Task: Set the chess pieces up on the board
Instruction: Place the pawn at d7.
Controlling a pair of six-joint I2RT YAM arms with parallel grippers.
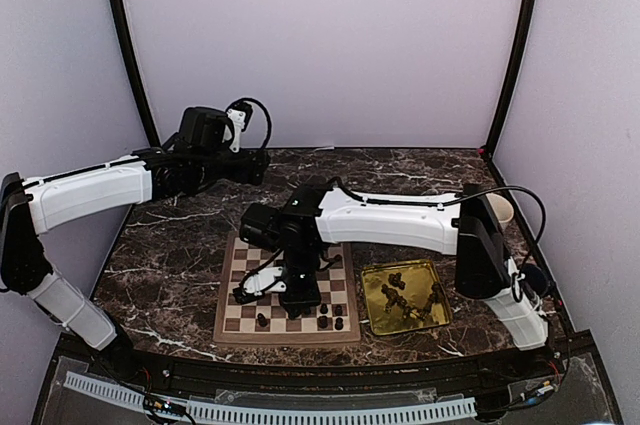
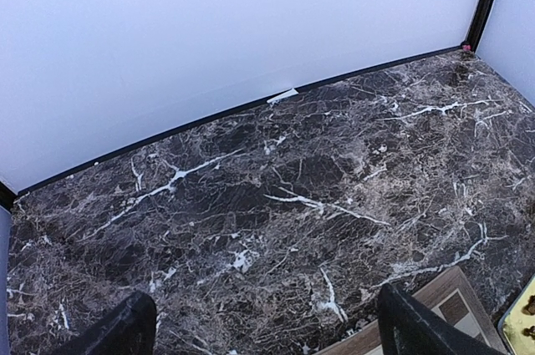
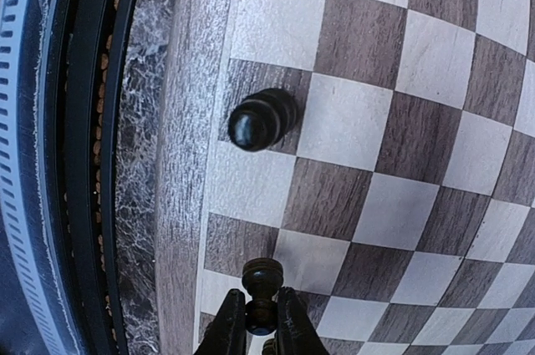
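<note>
Right jaws pinch one dark chess piece (image 3: 262, 284), nearly pressed together, over the board (image 3: 401, 121); a second piece (image 3: 262, 119) stands on an edge square just beyond their tips. About five pieces (image 1: 322, 323) stand on the board beside these jaws; an uncountable cluster (image 1: 400, 297) lies in one gold tray (image 1: 373, 307) to their right. Left jaws are spread wide, holding nothing, over the bench (image 2: 276, 205), well apart from the board.

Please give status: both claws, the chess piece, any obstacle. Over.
Left claw open, empty. Right claw shut on a chess piece, above the board near its edge. Another piece stands close by, not touching.
</note>
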